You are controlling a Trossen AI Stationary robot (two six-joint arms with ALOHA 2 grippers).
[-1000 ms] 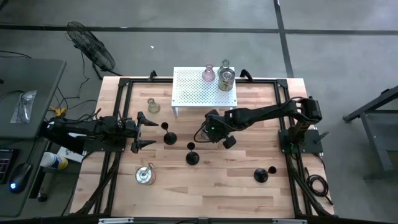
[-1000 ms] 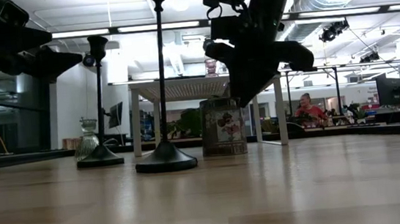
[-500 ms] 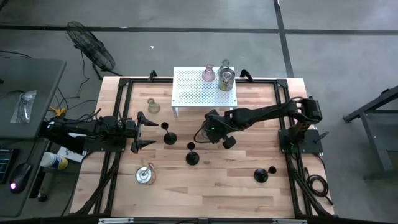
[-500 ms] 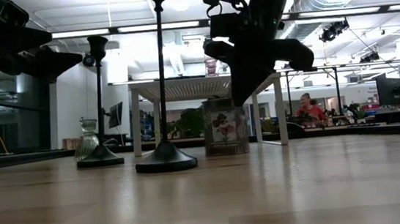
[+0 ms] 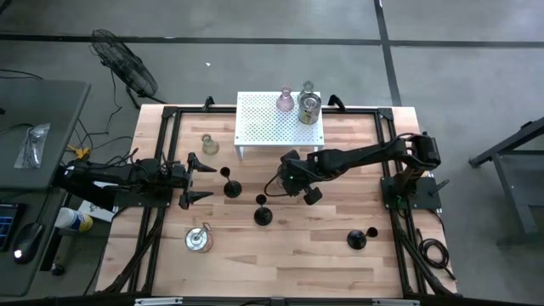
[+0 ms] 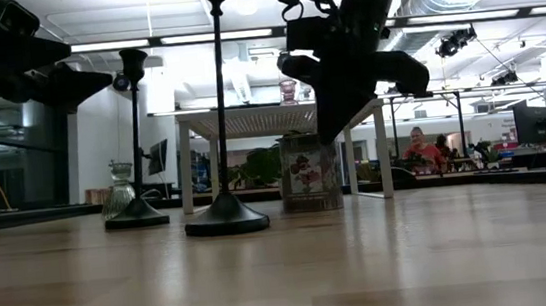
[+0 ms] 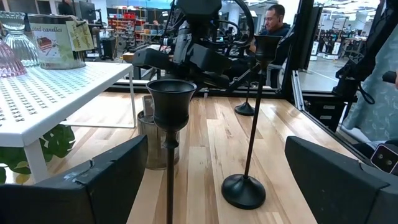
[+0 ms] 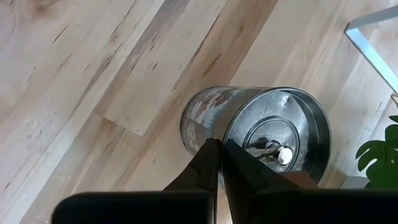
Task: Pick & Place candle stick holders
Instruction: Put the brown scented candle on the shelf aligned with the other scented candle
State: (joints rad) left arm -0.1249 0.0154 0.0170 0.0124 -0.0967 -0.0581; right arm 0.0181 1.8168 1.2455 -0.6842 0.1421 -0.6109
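Front edge: silvery holder [image 5: 199, 240] and black holder [image 5: 356, 240], well apart.
Middle: right gripper [image 8: 219, 163] pinching rim of metal tin holder [image 8: 267, 127], just before white rack [image 5: 279, 119].
Left side: left gripper [image 5: 192, 179] spread wide, holding nothing, facing black holder [image 7: 171, 106].

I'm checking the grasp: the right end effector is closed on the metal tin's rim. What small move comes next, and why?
Probably a short straight lift. The right end effector is shut on the rim of the silvery cylindrical metal tin holder, which stands beside the white perforated rack; rising first should test the pinch and avoid the rack's leg.
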